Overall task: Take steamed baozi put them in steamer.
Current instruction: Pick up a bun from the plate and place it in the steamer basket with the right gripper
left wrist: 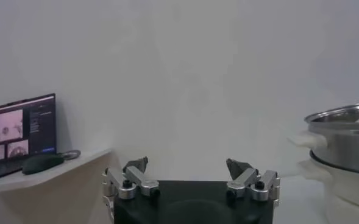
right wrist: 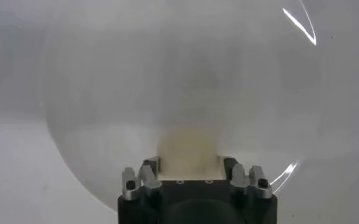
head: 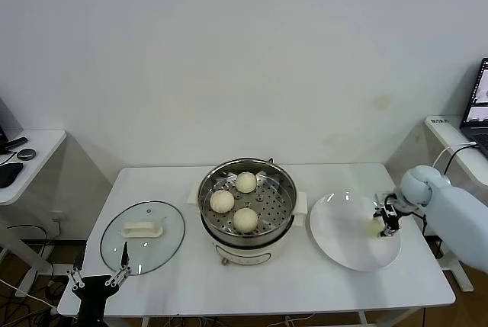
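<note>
The steel steamer (head: 284, 183) stands mid-table on its white base and holds three cream baozi (head: 245, 182), (head: 222, 201), (head: 245, 219). A fourth baozi (head: 373, 228) lies on the right side of the flat white plate (head: 339, 235). My right gripper (head: 385, 222) is down at it. In the right wrist view the baozi (right wrist: 188, 146) sits in the gap of the right gripper (right wrist: 188, 165), a finger closing in from each side, over the plate (right wrist: 106, 91). My left gripper (head: 97, 277) is open and empty at the table's front left corner; it also shows in the left wrist view (left wrist: 188, 167).
The round glass lid (head: 114, 245) with a white handle lies on the table's left part, just beyond the left gripper. The steamer's side shows in the left wrist view (left wrist: 344, 140). Side desks stand at far left (head: 30, 152) and far right (head: 450, 133).
</note>
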